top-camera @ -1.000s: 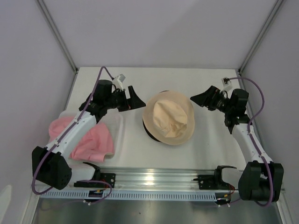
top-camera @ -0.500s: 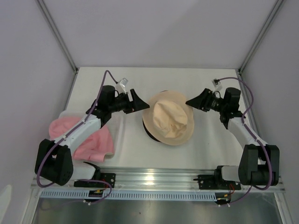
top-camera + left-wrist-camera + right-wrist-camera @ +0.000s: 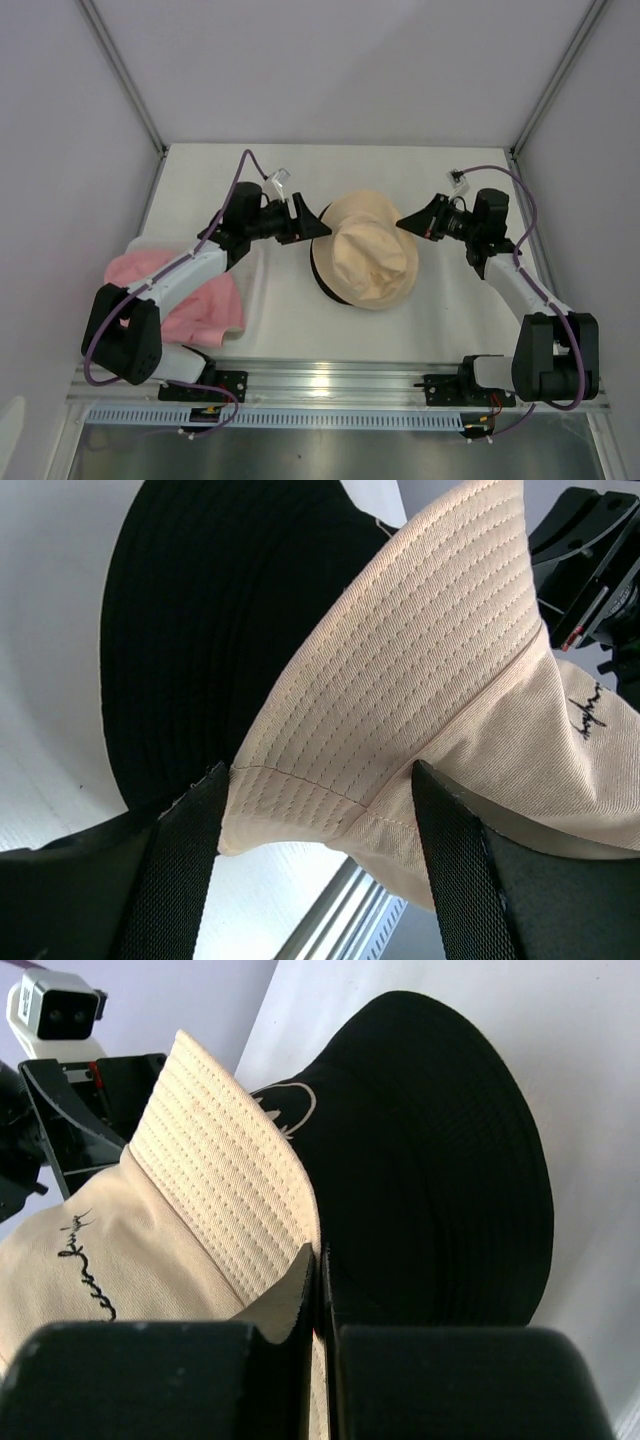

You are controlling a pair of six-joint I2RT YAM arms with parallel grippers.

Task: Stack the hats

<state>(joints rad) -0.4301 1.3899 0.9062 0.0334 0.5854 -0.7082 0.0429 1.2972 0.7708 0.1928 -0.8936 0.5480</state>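
Note:
A beige hat (image 3: pixel 365 262) lies over a black hat (image 3: pixel 321 281) at the table's middle. The black one shows only as a dark rim at the left and lower left. My right gripper (image 3: pixel 405 222) is shut on the beige brim's right edge; in the right wrist view the brim (image 3: pixel 220 1180) runs into the shut jaws (image 3: pixel 320 1255), with the black hat (image 3: pixel 430 1160) beside it. My left gripper (image 3: pixel 308 222) is open at the left edge. In the left wrist view the beige brim (image 3: pixel 420 660) lies between its spread fingers (image 3: pixel 180 870), above the black hat (image 3: pixel 200 630).
A pink cloth lies in a white basket (image 3: pixel 252 268) at the left, under the left arm. A metal rail (image 3: pixel 330 385) runs along the near edge. Grey walls close in the table on three sides.
Both grippers have moved inward to the beige hat's brim. The right one has closed on the right edge, and the brim stands raised at both sides. The left jaws have narrowed a little.

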